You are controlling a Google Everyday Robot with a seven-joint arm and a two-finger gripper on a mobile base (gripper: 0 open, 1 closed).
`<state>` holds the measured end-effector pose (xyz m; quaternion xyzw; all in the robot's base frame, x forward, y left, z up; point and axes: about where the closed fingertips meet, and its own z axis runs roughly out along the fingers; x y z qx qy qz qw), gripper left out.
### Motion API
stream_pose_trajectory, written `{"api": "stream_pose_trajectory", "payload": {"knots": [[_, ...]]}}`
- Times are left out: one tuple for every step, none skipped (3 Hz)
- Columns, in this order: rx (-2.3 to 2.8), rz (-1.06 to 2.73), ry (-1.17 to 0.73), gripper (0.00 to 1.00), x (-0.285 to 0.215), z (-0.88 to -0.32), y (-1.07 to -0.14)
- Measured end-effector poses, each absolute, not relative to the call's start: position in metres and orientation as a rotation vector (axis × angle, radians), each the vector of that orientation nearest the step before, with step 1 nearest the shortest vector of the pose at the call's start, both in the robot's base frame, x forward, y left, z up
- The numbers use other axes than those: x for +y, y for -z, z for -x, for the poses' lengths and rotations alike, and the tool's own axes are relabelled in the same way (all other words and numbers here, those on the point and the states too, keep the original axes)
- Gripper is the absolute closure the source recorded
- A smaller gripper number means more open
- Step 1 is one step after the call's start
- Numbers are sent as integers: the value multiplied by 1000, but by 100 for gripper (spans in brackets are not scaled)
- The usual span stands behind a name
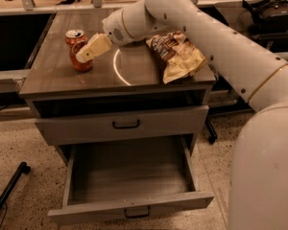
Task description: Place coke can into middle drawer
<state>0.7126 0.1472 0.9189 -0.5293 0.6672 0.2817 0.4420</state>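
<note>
The coke can (75, 46) stands upright at the left of the cabinet top, red-orange with a silver top. My gripper (82, 56), cream-coloured at the end of the white arm, reaches in from the right and its tip overlaps the can's right side at mid height. The middle drawer (129, 208) is pulled fully open below, and nothing lies in its grey inside. It sits directly under the closed upper drawer (126, 124).
A yellow-brown chip bag (176, 55) lies on the right of the cabinet top (53, 75). My white arm (221, 47) crosses above the top from the right. Black table legs (9, 190) stand on the speckled floor at the left.
</note>
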Motion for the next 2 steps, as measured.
{"api": "stream_pose_trajectory", "payload": {"knots": [[1641,1317,-713,0,162,-710,-918],[1635,1311,-729,0,177,-709,-915]]}}
